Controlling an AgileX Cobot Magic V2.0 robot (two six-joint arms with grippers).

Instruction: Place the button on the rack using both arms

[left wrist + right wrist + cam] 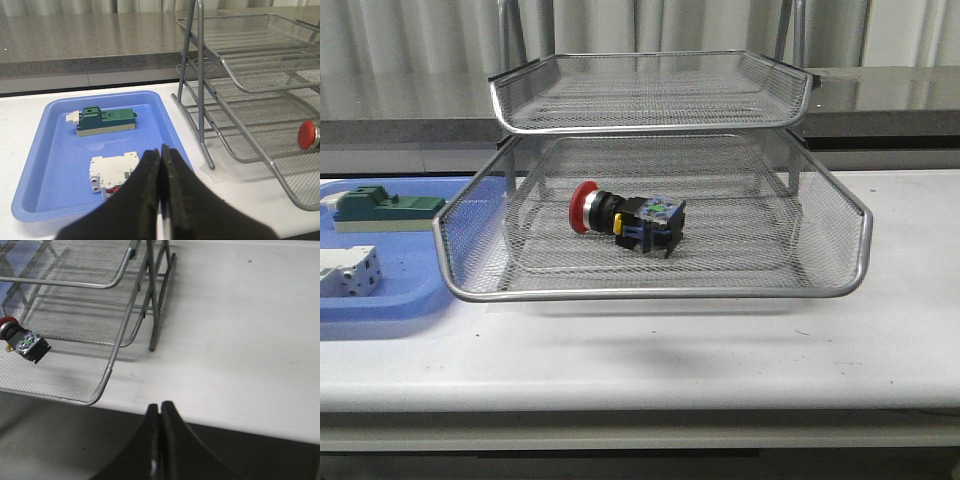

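The button [625,218], with red head, black body and blue-yellow rear block, lies on its side in the pulled-out middle tier of the silver wire-mesh rack [655,293]. Its red head shows in the left wrist view [308,134]; the button also shows in the right wrist view [24,341]. My left gripper [160,152] is shut and empty, held back over the blue tray's near right part, left of the rack. My right gripper [160,407] is shut and empty, at the table's front edge, right of the rack. Neither arm shows in the front view.
A flat blue plastic tray [380,310] lies left of the rack and holds a green-topped block [385,208] and a white terminal block [348,272]. The rack's top tier [650,124] overhangs the back of the middle tier. A grey counter ledge [890,90] runs behind the table.
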